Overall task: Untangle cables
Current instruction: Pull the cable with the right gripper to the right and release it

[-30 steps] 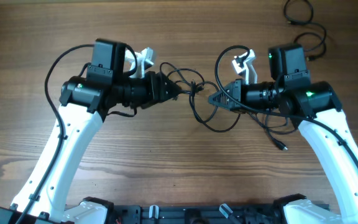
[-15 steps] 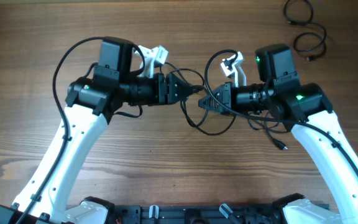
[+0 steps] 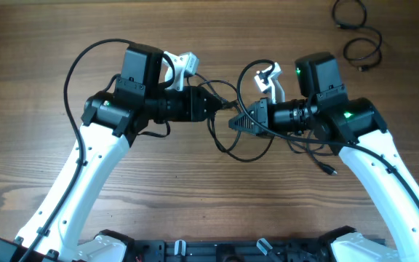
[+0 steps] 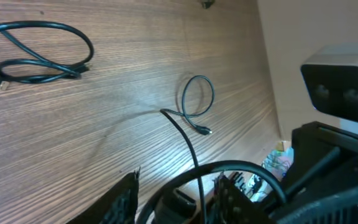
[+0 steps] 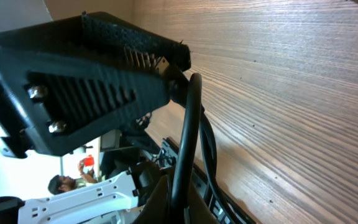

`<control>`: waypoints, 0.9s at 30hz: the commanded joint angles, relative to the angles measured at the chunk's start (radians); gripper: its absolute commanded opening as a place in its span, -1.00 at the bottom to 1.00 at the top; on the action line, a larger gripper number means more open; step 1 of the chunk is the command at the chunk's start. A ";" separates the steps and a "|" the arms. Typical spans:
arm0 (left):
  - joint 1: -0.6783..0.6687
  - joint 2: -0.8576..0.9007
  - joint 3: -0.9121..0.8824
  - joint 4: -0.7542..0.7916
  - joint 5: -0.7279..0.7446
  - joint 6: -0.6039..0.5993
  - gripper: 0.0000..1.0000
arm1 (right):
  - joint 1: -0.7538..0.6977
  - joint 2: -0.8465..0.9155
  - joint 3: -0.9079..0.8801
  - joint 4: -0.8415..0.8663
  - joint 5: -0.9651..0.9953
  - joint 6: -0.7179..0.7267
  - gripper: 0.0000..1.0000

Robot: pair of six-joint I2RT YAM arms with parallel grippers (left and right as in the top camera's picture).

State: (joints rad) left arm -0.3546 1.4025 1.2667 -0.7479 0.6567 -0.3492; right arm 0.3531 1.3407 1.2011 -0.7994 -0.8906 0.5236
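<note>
Left gripper (image 3: pixel 215 107): over mid-table, black cable (image 5: pixel 186 130) between its fingers; clamped or not, cannot tell.
Right gripper (image 3: pixel 233 124): tip just beside the left one, jaws closed on the cable.
Cable: loops hanging above the wooden table (image 3: pixel 195 196) by both grippers.

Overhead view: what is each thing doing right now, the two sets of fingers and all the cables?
left fingers: closing on the tangled cable.
right fingers: shut on the tangled cable.
tangled cable: looped and crossed, held between both arms.
spare cables: coiled, lying loose at the table's far corner, untouched.
</note>
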 commanded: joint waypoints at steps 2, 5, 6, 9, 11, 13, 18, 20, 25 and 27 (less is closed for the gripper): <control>-0.003 0.000 -0.004 -0.006 -0.022 0.012 -0.36 | 0.004 -0.009 0.014 0.007 -0.031 0.004 -0.91; -0.010 0.000 -0.004 -0.017 -0.019 0.013 -0.48 | 0.004 -0.009 0.014 0.022 -0.031 0.012 -0.91; -0.016 0.000 -0.004 -0.019 -0.019 0.013 -0.51 | 0.004 -0.009 0.014 0.030 -0.030 0.021 -0.91; -0.040 0.000 -0.004 -0.019 -0.019 0.013 -0.58 | 0.004 -0.009 0.014 0.052 -0.031 0.030 -0.91; -0.049 0.000 -0.004 -0.019 -0.019 0.013 -0.63 | 0.004 -0.009 0.014 0.059 -0.030 0.030 -0.91; -0.048 0.000 -0.004 -0.027 -0.019 0.013 -0.69 | 0.004 -0.009 0.014 0.079 -0.008 0.049 -0.91; -0.049 0.000 -0.004 -0.047 -0.019 0.013 -0.69 | 0.004 -0.009 0.014 0.120 0.045 0.111 -0.91; -0.055 0.000 -0.004 -0.047 -0.019 0.013 -0.69 | 0.004 -0.009 0.014 0.158 0.027 0.135 -0.92; -0.067 0.000 -0.004 -0.045 -0.037 0.012 -0.24 | 0.004 -0.009 0.014 0.219 -0.046 0.176 -0.91; -0.067 0.000 -0.004 -0.045 -0.042 0.012 0.16 | 0.004 -0.009 0.014 0.219 -0.046 0.176 -0.91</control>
State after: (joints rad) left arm -0.4191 1.4025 1.2667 -0.7925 0.6250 -0.3439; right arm 0.3531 1.3407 1.2011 -0.5869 -0.9028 0.6777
